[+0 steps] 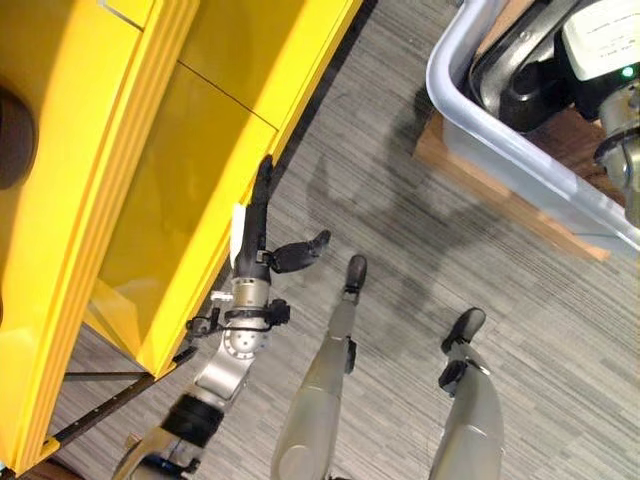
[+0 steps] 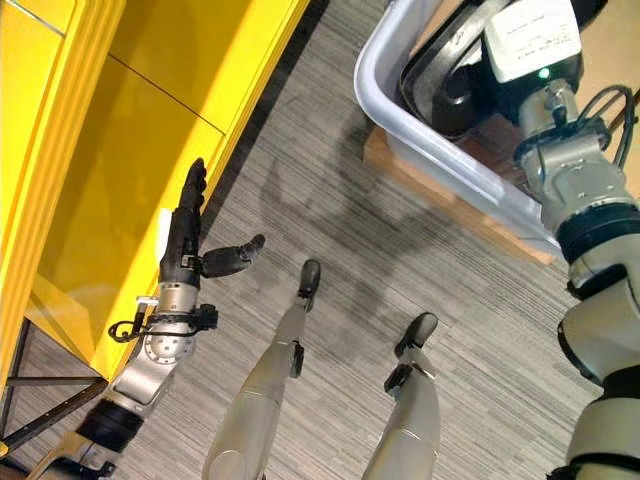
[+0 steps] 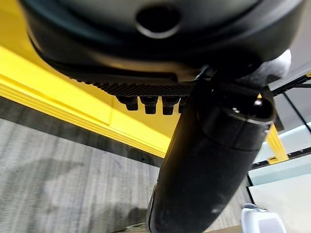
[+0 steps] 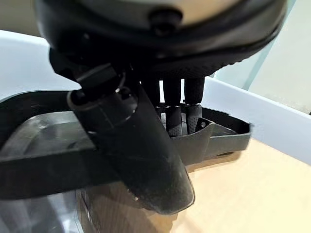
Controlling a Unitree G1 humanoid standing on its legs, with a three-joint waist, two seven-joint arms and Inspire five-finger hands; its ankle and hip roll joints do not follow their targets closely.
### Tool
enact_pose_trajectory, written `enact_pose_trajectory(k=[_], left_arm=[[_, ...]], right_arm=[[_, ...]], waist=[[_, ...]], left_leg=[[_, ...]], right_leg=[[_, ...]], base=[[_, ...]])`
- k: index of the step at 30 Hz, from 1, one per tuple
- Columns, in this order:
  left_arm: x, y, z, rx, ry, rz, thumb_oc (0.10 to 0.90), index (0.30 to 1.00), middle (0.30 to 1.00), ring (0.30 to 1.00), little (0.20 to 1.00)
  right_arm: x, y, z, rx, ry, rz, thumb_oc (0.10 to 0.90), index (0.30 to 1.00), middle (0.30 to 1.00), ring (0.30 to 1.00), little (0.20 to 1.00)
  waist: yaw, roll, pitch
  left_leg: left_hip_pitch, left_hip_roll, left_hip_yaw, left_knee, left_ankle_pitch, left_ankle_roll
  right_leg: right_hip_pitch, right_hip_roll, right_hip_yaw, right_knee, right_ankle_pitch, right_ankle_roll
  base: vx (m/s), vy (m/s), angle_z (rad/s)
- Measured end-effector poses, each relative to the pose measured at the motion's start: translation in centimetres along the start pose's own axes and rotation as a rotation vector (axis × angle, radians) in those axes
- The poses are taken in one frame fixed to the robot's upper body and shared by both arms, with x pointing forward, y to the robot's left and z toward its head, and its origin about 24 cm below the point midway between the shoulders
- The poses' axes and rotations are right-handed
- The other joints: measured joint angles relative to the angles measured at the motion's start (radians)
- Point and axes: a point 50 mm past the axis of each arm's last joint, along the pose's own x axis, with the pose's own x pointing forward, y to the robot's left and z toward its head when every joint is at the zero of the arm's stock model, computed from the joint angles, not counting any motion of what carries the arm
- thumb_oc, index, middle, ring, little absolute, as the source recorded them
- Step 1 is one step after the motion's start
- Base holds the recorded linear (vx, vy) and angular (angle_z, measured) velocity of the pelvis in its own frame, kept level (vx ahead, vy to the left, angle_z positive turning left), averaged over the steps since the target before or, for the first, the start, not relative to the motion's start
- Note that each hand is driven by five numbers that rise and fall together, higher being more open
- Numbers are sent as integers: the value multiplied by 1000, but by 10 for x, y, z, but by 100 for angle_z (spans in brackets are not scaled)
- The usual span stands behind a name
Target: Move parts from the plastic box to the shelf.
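Observation:
A black moulded part (image 2: 450,85) lies in the pale grey plastic box (image 2: 400,125) at the upper right. My right hand (image 4: 141,145) reaches into the box. Its fingers (image 4: 172,114) curl down onto the inner rim of the black part (image 4: 218,141), with the thumb held in front of the rim. My left hand (image 1: 255,235) is open and holds nothing. It hangs beside the front edge of the yellow shelf (image 1: 150,180), fingers straight and thumb sticking out to the side over the carpet.
The plastic box rests on a wooden board (image 1: 470,175) above grey carpet (image 1: 420,300). The shelf's stepped yellow edge (image 3: 58,82) runs close behind my left hand (image 3: 209,160). Carpet lies open between shelf and box.

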Motion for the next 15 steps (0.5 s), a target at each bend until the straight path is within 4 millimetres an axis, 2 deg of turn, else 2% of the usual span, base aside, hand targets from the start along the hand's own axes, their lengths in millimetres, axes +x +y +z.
enact_pose_trajectory(k=[6, 11, 14, 15], left_arm=[[-1, 0, -3, 8, 15, 1, 900, 1000, 1000, 1000, 1000], [-2, 2, -8, 8, 37, 6, 900, 1000, 1000, 1000, 1000], [-4, 2, -9, 9, 44, 6, 900, 1000, 1000, 1000, 1000], [-5, 4, -11, 16, 52, 9, 900, 1000, 1000, 1000, 1000]], right_arm=[[-5, 9, 4, 19, 8, 24, 400, 300, 300, 300, 300], [-17, 29, 11, 45, -19, 102, 400, 300, 300, 300, 300], [-26, 40, 18, 91, -34, 136, 400, 300, 300, 300, 300], [-30, 44, 24, 118, -58, 144, 400, 300, 300, 300, 300]], waist=[[2, -2, 1], [1, -4, 3], [-7, -10, 6], [-23, -18, 11]], left_leg=[[25, 1, 1, -1, 1, 2], [84, 5, 1, -12, 1, 2], [120, 12, 0, -17, 1, 3], [141, 17, -1, -18, 0, 3]], right_leg=[[26, 6, -2, -3, -1, 2], [88, 13, -6, -21, 0, 3], [133, 21, -14, -39, 6, 3], [159, 28, -19, -49, 9, 1]], base=[[-27, -1, 0], [-32, -6, 0], [-33, 0, -1], [-34, -24, -5]])
